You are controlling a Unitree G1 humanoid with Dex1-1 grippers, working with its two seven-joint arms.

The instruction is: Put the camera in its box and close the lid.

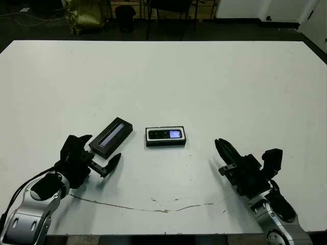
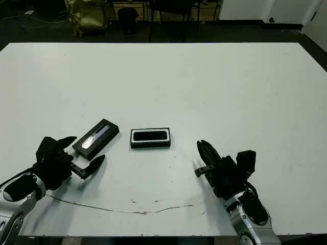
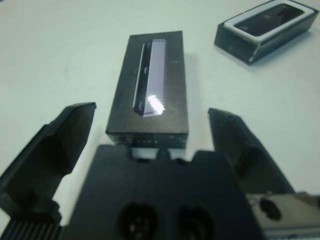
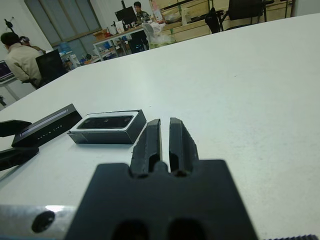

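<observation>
Left gripper point(image 1: 100, 151), at the lower left of the head view, stands spread wide with its two black fingers either side of the near end of the flat black rectangular lid point(image 1: 111, 138) with the greyish stripe, not yet touching it. Right gripper point(image 1: 223, 153), lower right, is pinched shut on nothing. Just right of the lid, near centre, sits the shallow black box point(image 1: 165, 137) with its white lining, and the slim black bar-shaped camera point(image 1: 165, 134) already lies inside, bluish screen toward the right. To do this step well, the fingers should probably close squarely on the lid's long edges, lift it level, then align it over the box before lowering. Small pale marks on the lid's near edge may be lettering, but are too blurred to read.
</observation>
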